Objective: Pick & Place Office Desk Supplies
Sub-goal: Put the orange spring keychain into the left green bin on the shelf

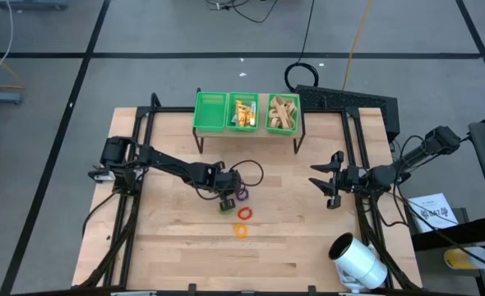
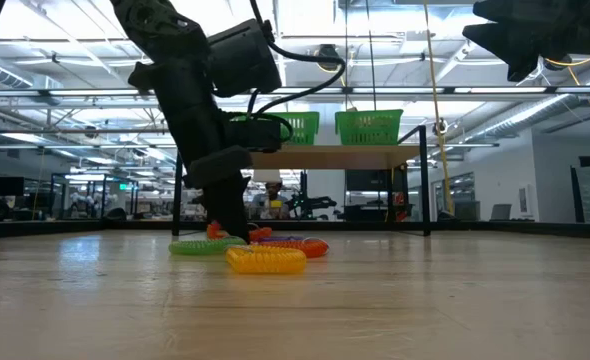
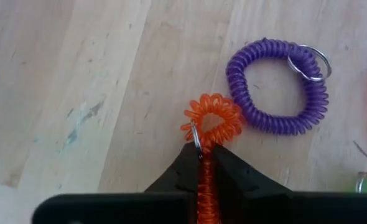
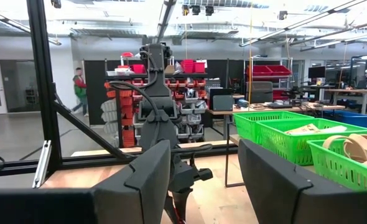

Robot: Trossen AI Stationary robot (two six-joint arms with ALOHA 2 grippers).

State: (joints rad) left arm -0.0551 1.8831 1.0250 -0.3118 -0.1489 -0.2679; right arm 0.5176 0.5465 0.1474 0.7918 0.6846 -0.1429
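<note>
High view showed the left pincer (image 1: 224, 203) down at mid-surface, shut tight on an orange coil ring (image 3: 212, 122); in the left wrist view the coil was squeezed flat between the two dark fingers (image 3: 236, 182), with its small metal key ring at the fingertips. A purple coil ring (image 3: 277, 86) with its own metal ring lay touching or just beside the orange one, on the wood surface (image 1: 177, 238). A green coil (image 2: 203, 246) lay next to the pincer's base in the low view, a yellow coil (image 2: 266, 260) sat in front nearer the camera, and a red coil (image 2: 303, 246) lay behind it. From above, the red coil (image 1: 244, 214) and yellow coil (image 1: 240, 231) sat just beyond the pincer, toward the surface's near edge, crowding the grasp spot.

Right pincer (image 1: 331, 182) hung well apart on the right side, partly open, nothing in it; its wrist view looked between its own fingers (image 4: 143, 180) toward the left arm.

Three green bins (image 1: 246, 112) stood on a raised black rack at the far edge: one looked empty, middle with small yellow/orange bits, right with tan loops. A white cylinder (image 1: 358, 261) lay near the right front corner. A black cable looped beside the left arm. A person in the room behind showed far off in the right wrist view.
</note>
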